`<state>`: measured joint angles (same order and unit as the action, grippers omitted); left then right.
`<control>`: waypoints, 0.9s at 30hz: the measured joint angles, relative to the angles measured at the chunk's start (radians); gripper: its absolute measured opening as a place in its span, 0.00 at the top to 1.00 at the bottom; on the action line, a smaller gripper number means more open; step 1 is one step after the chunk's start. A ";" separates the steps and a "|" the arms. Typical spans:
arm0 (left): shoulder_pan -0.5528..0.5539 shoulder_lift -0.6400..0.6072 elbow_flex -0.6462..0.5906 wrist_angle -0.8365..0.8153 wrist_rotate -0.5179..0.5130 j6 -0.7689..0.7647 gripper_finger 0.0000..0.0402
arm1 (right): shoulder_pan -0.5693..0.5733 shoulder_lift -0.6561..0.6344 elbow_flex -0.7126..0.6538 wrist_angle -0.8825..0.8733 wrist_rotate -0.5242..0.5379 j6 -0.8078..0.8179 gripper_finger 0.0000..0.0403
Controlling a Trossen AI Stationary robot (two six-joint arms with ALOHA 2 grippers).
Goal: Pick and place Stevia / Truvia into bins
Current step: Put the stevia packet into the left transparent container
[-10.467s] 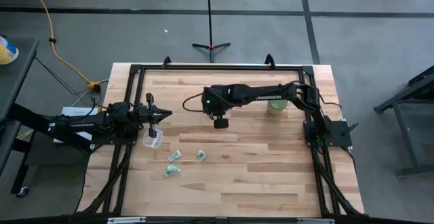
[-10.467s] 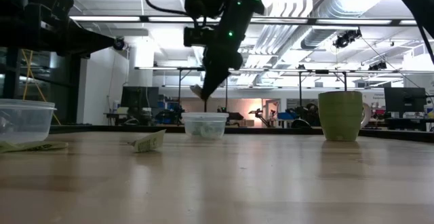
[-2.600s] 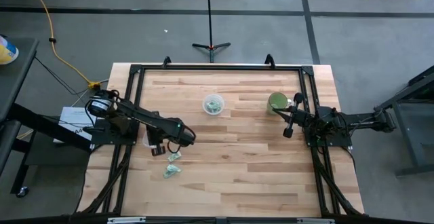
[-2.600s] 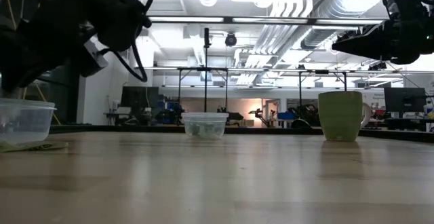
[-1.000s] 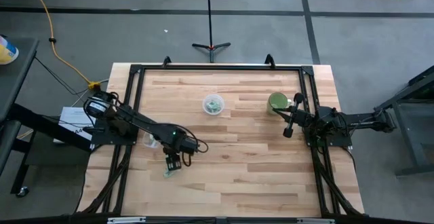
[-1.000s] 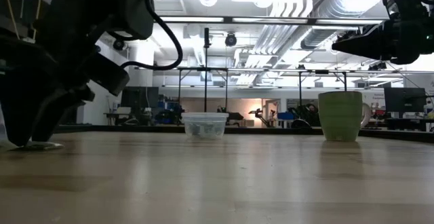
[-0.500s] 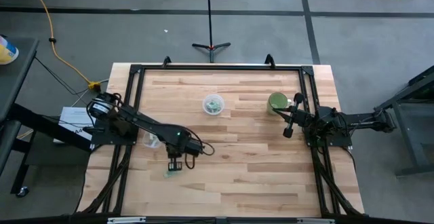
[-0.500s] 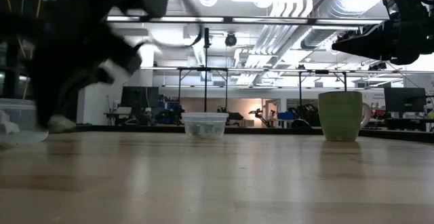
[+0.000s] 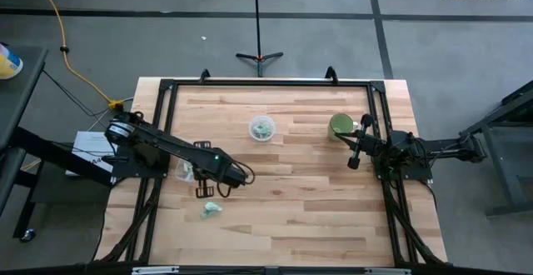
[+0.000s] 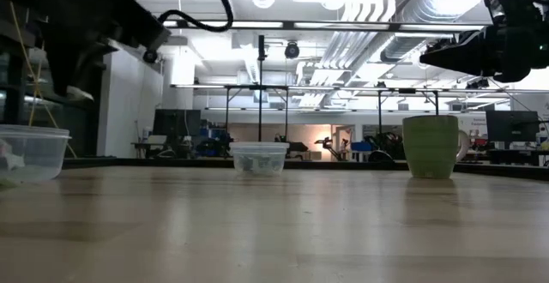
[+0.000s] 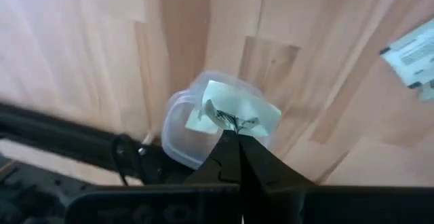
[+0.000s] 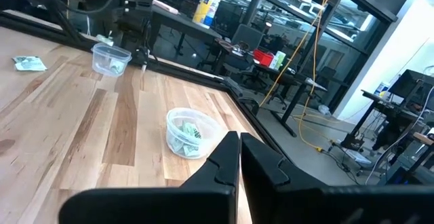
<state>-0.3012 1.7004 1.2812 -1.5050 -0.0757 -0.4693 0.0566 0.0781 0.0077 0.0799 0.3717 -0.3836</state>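
My left gripper [image 9: 202, 189] hangs above the table, shut on one green-and-white Stevia sachet [image 11: 234, 117], just beside and above the left clear cup [image 9: 185, 172]. In the left wrist view that cup [image 11: 186, 132] lies under the sachet and holds another sachet. A loose sachet [image 9: 210, 211] lies flat on the wood nearer the near edge. The second clear cup [image 9: 261, 128] stands near the far middle with several sachets inside. My right gripper [image 9: 353, 162] waits shut at the table's right side, beside the green cup [image 9: 340, 126]. My left gripper pinches the sachet between its two fingertips, at the crumpled middle of its near edge [image 11: 229, 123], coming from above and pointing down. The sachet is lifted clear of the table and spreads out beyond the fingertips, over the clear cup.
The solid green cup [image 10: 431, 146] stands at the far right. A black frame [image 9: 166, 85] runs round the table's edges. Bare wood lies between the two cups and across the near half.
My left gripper was down on a sachet at the near left of the table, shut on it, then rose well above the table and moved toward the left clear cup. That sachet is lifted clear; the other loose sachet stayed where it was.
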 joint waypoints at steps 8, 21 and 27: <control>0.000 -0.004 -0.134 -0.061 0.012 -0.056 0.87 | 0.000 0.000 0.000 0.000 -0.003 0.000 1.00; 0.000 -0.015 -0.293 0.082 0.002 -0.083 0.87 | 0.000 0.000 0.000 0.000 -0.003 0.000 0.99; 0.001 -0.027 -0.254 0.021 -0.061 -0.127 0.60 | 0.000 0.000 0.000 0.003 -0.003 0.000 0.98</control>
<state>-0.3006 1.6732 1.0270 -1.4838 -0.1362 -0.5968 0.0569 0.0780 0.0077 0.0830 0.3683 -0.3840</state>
